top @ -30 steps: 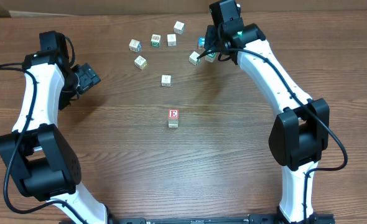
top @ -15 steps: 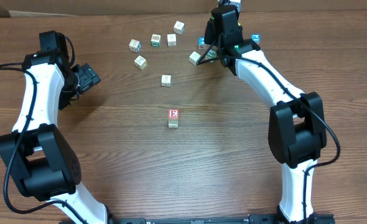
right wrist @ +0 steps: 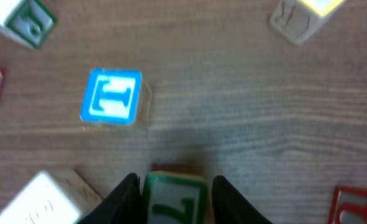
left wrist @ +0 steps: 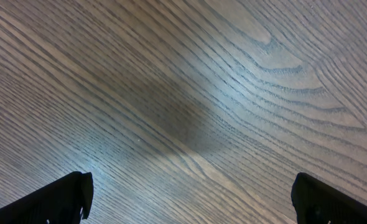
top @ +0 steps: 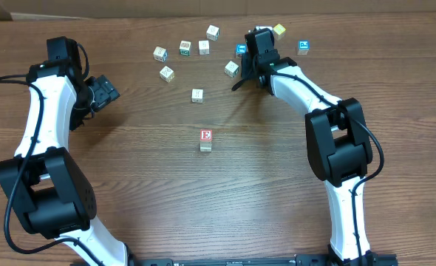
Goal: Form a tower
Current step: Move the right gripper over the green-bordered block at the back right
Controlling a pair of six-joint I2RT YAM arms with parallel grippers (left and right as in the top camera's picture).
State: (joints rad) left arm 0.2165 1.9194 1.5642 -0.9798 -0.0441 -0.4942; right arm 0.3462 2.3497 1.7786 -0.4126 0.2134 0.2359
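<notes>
Standing mid-table, tower point(top: 206, 140) well apart from right end effector point(top: 250, 65).

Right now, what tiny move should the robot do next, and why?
Probably open the right jaws wider to fit around the green-letter cube: they flank it closely, and it needs a firm grip before riding to the tower.

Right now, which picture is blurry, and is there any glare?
Overhead view: sharp, evenly lit. Left wrist view: crisp grain on the table, pale sheen around a dark shadow patch. Right wrist view: blurred, edges of the blue cube smeared.
</notes>
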